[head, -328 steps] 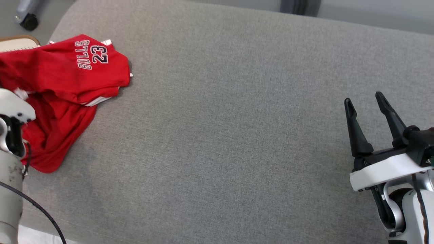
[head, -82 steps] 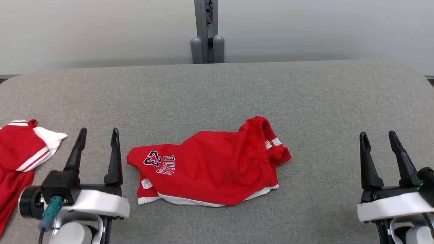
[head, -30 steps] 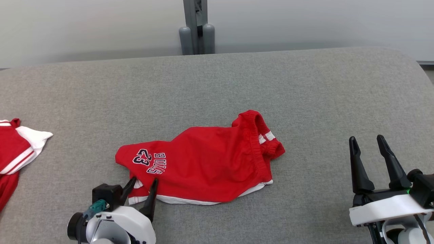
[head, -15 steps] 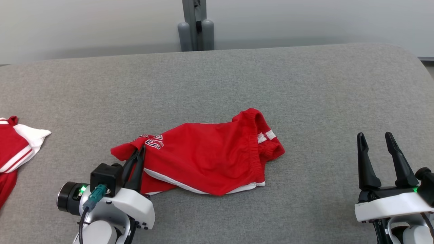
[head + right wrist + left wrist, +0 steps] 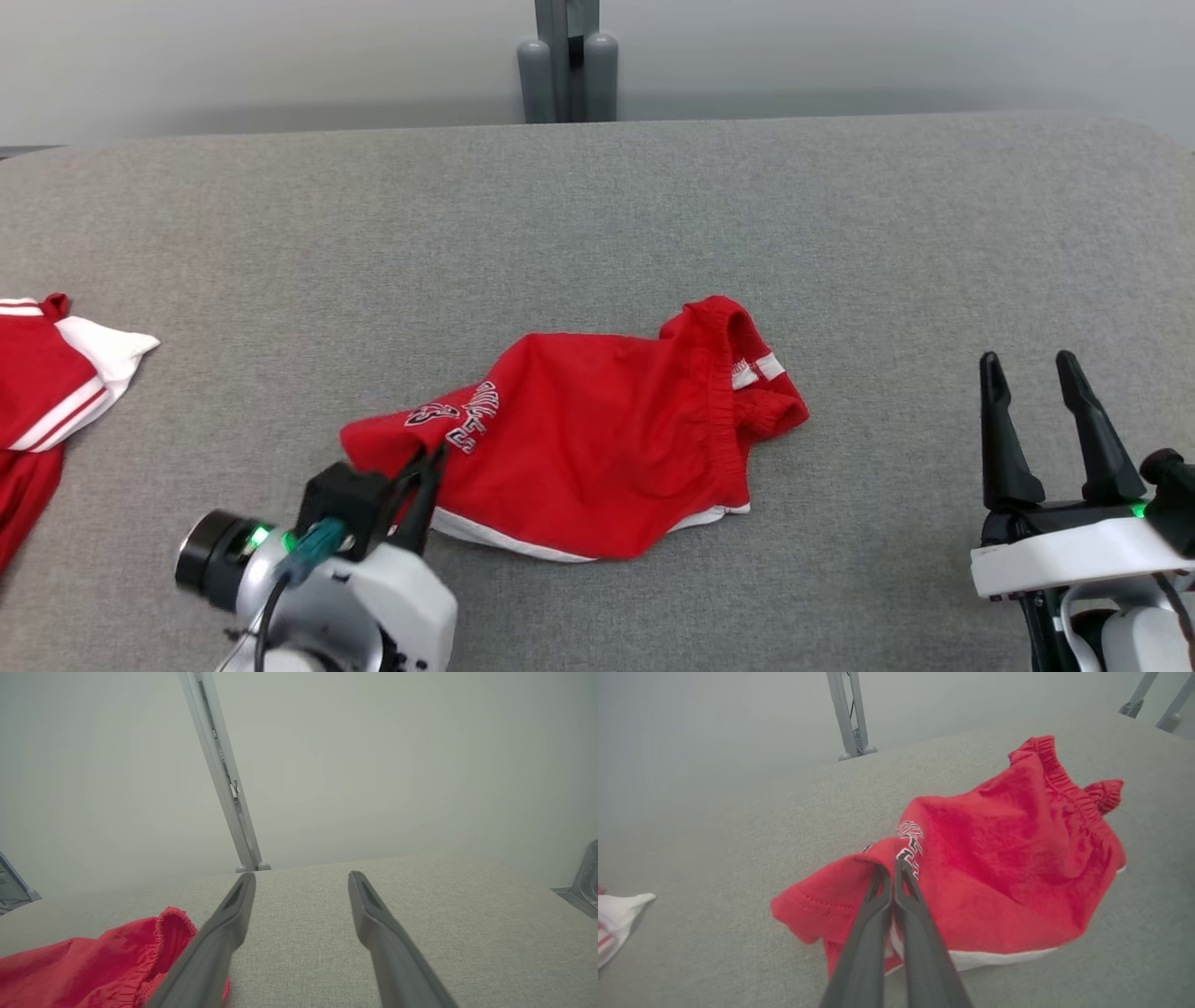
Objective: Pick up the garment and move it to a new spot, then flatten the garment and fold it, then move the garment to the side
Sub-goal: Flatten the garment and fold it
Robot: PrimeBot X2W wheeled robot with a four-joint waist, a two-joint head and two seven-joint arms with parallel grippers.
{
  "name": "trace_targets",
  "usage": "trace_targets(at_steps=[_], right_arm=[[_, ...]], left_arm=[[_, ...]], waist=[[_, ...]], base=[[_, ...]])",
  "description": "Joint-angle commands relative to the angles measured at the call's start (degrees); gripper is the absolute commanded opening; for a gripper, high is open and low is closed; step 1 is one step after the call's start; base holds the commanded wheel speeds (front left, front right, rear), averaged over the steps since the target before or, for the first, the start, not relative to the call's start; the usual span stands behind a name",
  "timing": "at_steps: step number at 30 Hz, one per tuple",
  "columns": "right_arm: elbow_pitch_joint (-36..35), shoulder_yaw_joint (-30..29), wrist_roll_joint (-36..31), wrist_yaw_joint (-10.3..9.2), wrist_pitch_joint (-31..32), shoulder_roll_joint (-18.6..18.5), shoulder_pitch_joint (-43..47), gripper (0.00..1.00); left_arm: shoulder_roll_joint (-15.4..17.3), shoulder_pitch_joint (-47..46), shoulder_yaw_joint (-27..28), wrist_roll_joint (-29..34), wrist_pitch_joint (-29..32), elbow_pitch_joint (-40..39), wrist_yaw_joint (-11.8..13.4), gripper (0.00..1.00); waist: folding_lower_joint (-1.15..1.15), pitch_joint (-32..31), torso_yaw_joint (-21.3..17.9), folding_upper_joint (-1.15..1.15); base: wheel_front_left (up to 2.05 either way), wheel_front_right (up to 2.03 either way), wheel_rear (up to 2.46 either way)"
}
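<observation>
**Thin pinch on the garment [image 5: 607, 439] may slip**

The red garment, a pair of shorts, lies crumpled near the middle of the grey counter [image 5: 887, 233]. The left gripper [image 5: 429, 459] is closed on its left corner, beside the printed letters, and the cloth there is raised a little. The right gripper [image 5: 1027, 362] stands open and empty, well apart on the right. I think the pinch takes only a fold near the hem, so the cloth may slip out under a fast pull, or only one layer may follow. A second red clothing piece [image 5: 42, 373] lies at the left edge; dragging leftward could catch it. To the right and toward the far edge there is much free surface.
</observation>
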Motion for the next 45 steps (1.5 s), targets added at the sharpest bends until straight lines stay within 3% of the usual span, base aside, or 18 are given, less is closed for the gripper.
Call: trace_targets(at_steps=[1, 6, 13, 14, 15, 21, 26, 35, 45], right_arm=[[0.19, 0.21, 0.34, 0.14, -0.41, -0.41, -0.78, 1.0], [1.2, 1.24, 0.65, 0.14, -0.67, -0.43, -1.94, 1.0], [1.95, 1.38, 1.06, 0.14, -1.1, -0.37, -1.97, 1.0], [2.04, 1.36, 1.16, 0.14, -1.14, -0.36, -1.99, 1.0], [2.16, 1.3, 1.27, 0.14, -1.15, -0.38, -1.99, 1.0], [2.36, 0.5, 1.0, 0.14, -1.28, -0.37, -1.38, 1.0], [1.77, 0.03, 0.22, 0.14, -0.76, -0.38, -1.1, 1.0], [0.2, -0.53, -0.34, 0.14, -0.34, -0.42, -1.16, 1.0], [-0.83, -0.17, -1.6, 0.14, -0.17, -0.4, -1.72, 1.0]], left_arm=[[0.04, -2.36, -0.57, 0.61, 0.81, 1.2, -0.98, 0.0], [-3.6, -10.39, -3.35, -0.05, 2.9, 10.6, -5.42, 0.0], [-9.99, -17.97, -4.09, -1.64, -0.41, 23.76, -8.48, 0.0], [-10.81, -18.57, -4.02, -2.07, -1.02, 25.45, -8.63, 0.31], [-11.57, -18.89, -4.18, -2.07, -1.9, 26.98, -9.03, 1.0], [-13.62, -17.68, -4.85, -2.37, -7.51, 30.57, -10.1, 1.0], [-12.62, -13.49, -3.95, -2.95, -11.4, 27.08, -8.57, 1.0], [-8.0, -6.26, -0.95, -2.83, -12.87, 15.79, -3.3, 1.0], [-5.76, -2.6, 7.92, -4.4, -21.58, 8.71, 2.34, 1.0]], waist=[[0.0, 0.37, -0.6, 0.0], [0.0, 1.36, -3.58, 0.0], [0.0, 2.77, -6.84, 0.0], [0.0, 2.94, -7.03, 0.0], [0.0, 2.98, -7.11, 0.0], [0.0, 2.36, -5.97, 0.0], [0.0, 1.26, -3.44, 0.0], [0.0, 0.91, 0.65, 0.0], [0.0, -0.06, 2.54, 0.0]], base=[[0.0, 0.0, 0.0], [0.0, 0.0, 0.0], [0.0, 0.0, 0.0], [0.0, 0.0, 0.0], [0.0, 0.0, 0.0], [0.0, 0.0, 0.0], [0.0, 0.0, 0.0], [0.0, 0.0, 0.0], [0.0, 0.0, 0.0]])
